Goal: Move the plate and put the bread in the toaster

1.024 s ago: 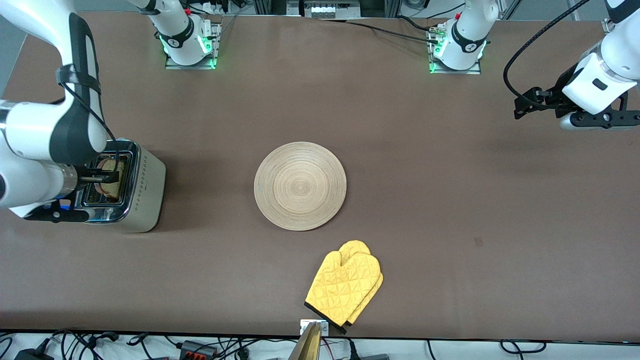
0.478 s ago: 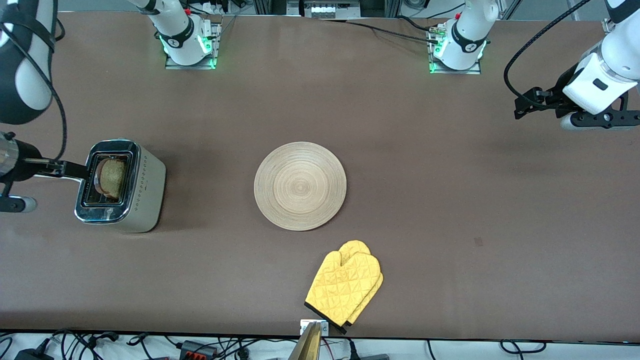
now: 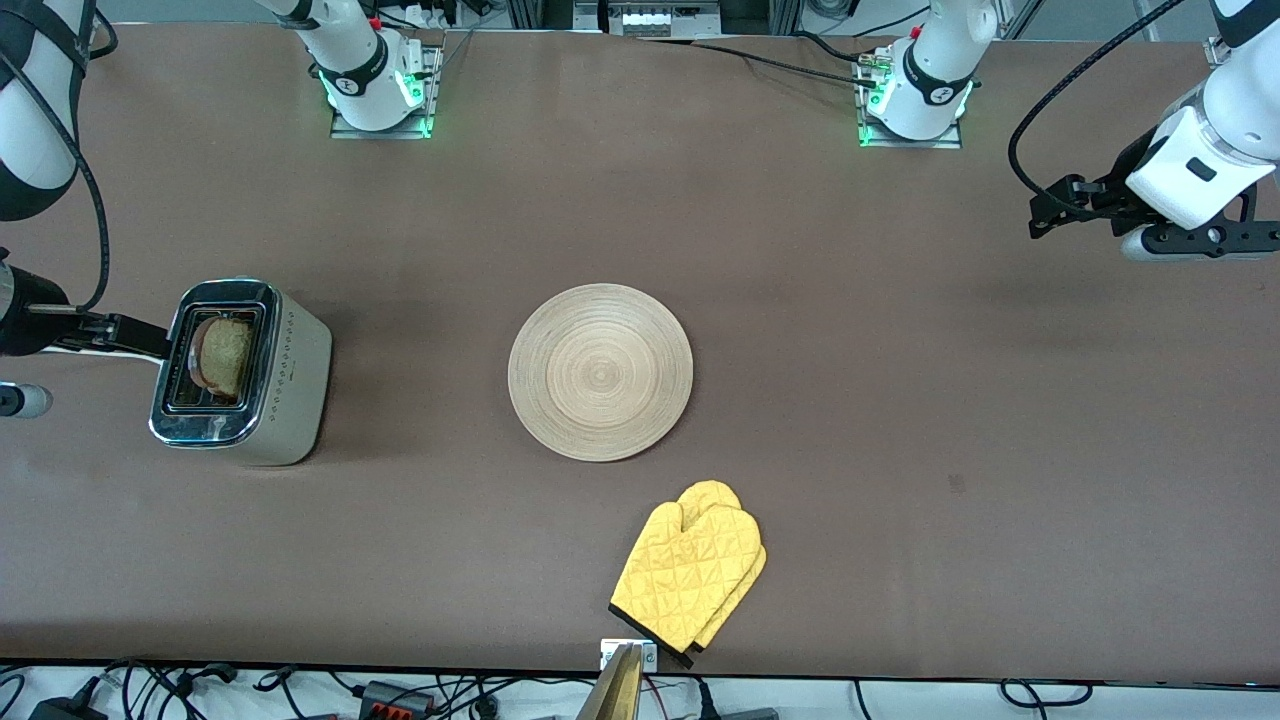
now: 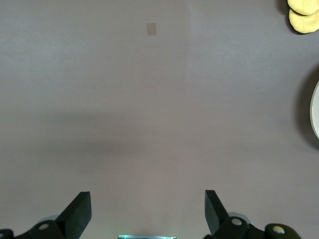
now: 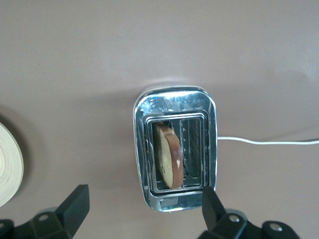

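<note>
The toaster (image 3: 285,385) stands toward the right arm's end of the table, chrome top up. The bread (image 3: 222,355) stands in one of its slots, leaning, its top edge sticking out; the right wrist view shows the bread (image 5: 169,160) in the toaster (image 5: 174,102) from above. The plate (image 3: 600,372) lies flat mid-table. My right gripper (image 3: 140,338) hangs open and holds nothing, just off the toaster's outer side. My left gripper (image 3: 1040,215) waits open over bare table at the left arm's end, its fingers (image 4: 79,209) wide apart.
A pair of yellow oven mitts (image 3: 690,575) lies near the table's front edge, nearer the front camera than the plate. A white cord (image 5: 269,142) runs from the toaster. The plate's rim (image 4: 315,117) and the mitts (image 4: 304,12) show in the left wrist view.
My right gripper has let go of the bread, left it in the toaster slot and drawn back off the toaster toward the right arm's end. The left arm has not moved.
</note>
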Robot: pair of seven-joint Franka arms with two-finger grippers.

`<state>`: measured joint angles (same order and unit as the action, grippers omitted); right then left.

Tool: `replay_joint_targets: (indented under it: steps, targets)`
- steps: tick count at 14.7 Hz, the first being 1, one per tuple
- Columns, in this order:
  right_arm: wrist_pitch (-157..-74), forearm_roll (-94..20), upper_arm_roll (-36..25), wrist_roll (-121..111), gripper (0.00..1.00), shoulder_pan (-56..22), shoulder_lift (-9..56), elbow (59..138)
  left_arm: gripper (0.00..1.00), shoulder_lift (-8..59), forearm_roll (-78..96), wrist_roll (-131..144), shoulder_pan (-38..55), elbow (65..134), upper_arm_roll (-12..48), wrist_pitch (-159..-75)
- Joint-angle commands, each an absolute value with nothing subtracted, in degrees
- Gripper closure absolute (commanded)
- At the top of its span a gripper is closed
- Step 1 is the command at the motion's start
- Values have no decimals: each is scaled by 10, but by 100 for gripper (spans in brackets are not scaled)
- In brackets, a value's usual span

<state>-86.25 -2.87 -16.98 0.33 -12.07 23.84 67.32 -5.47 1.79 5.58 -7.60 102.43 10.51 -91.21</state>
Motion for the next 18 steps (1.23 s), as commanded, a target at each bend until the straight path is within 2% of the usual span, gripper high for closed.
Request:
replay_joint_targets:
  steps: [1, 3, 7, 12, 18]
  targets:
    - [-886, -63, -164, 11, 0, -108, 230, 673, 0, -45, 25, 47, -80, 1000, 105, -900]
    - [-891, -82, -153, 11, 0, -79, 226, 678, 0, -40, 25, 47, -80, 998, 105, -899]
    - [-950, -41, -32, 10, 0, 20, 159, 770, 0, -38, 25, 47, -80, 997, 104, -899]
    - [-925, -22, -30, 7, 0, 18, 135, 791, 0, -38, 23, 47, -79, 996, 104, -899]
    - [-934, 14, -26, 8, 0, 18, 42, 914, 0, -38, 20, 47, -80, 996, 104, -899]
